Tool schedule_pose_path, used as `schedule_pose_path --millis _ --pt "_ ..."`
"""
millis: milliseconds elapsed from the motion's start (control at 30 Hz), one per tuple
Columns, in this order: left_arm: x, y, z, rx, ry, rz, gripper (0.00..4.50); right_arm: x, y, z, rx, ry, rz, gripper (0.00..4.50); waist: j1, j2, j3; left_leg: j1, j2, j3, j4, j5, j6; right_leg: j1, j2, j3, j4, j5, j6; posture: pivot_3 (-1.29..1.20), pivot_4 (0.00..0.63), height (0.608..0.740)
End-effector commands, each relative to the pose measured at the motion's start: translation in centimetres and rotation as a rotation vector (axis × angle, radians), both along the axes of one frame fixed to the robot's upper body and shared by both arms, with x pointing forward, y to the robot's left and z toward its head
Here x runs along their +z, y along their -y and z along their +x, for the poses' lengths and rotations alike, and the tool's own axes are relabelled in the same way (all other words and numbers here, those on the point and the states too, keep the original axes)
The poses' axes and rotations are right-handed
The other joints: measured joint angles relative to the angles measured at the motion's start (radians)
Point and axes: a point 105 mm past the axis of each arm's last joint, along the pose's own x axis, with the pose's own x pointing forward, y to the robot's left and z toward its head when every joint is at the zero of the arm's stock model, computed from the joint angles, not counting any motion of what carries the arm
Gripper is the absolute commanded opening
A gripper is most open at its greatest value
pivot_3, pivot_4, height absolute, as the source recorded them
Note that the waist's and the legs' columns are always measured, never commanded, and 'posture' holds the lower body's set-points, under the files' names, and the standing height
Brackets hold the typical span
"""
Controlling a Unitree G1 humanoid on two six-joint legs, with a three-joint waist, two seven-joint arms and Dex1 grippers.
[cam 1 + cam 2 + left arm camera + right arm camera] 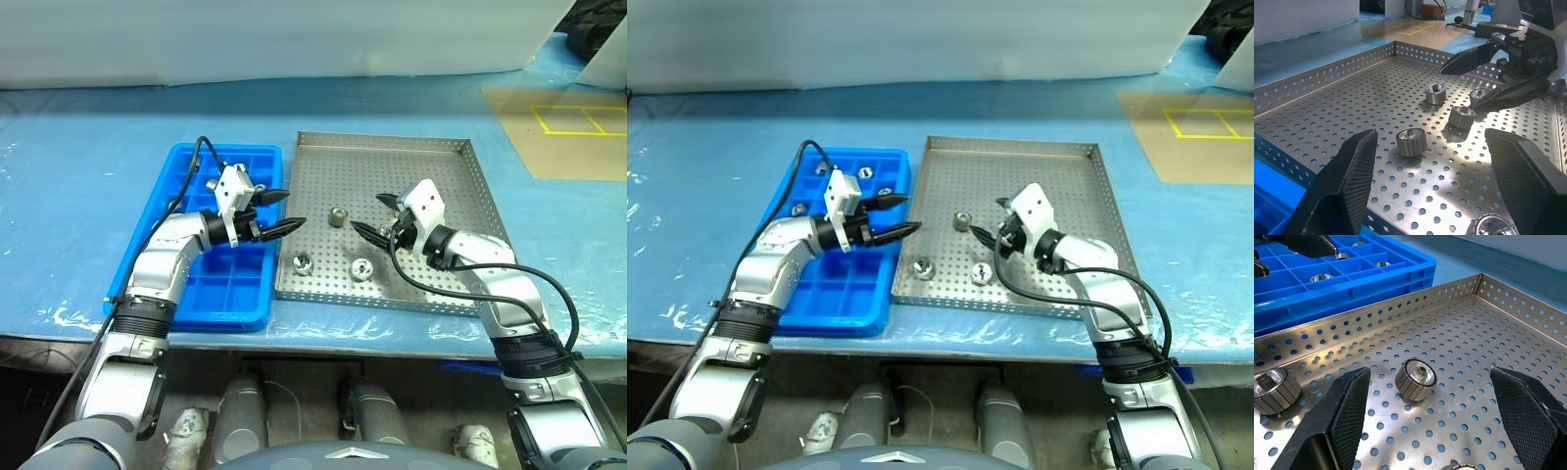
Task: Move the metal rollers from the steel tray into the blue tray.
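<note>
Left gripper (277,212) above steel tray (460,147) rim

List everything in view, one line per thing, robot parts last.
steel tray: one, grey perforated metal, middle of the table.
blue tray: one, bright blue with compartments, directly left of the steel tray.
metal rollers in the steel tray: at least four, shiny silver, on its near half.
metal rollers in the blue tray: at least three, silver, in far compartments.
table cover: one, light blue sheet, under both trays.
brown board: one, with yellow lines, far right.
left claw: black, open and empty, above the blue tray's right edge.
right claw: black, open and empty, above the steel tray.
</note>
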Motion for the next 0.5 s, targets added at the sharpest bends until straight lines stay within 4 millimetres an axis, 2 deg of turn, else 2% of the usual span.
schedule_pose_path --millis 33,500 --pt "0.97 0.1 -0.1 -0.014 0.042 -0.004 3.7 1.27 -0.19 -0.2 0.011 0.056 0.008 4.03 0.0 0.0 0.0 0.0 0.0 0.0 0.0 0.0 0.0 0.0 0.0 0.0 0.0 0.0 0.0 -0.17 0.15 0.74" --pt "1.09 0.17 -0.03 -0.019 0.047 -0.002 3.7 1.34 -0.27 -0.09 0.01 0.063 0.008 4.03 0.0 0.0 0.0 0.0 0.0 0.0 0.0 0.0 0.0 0.0 0.0 0.0 0.0 0.0 0.0 -0.18 0.15 0.74"
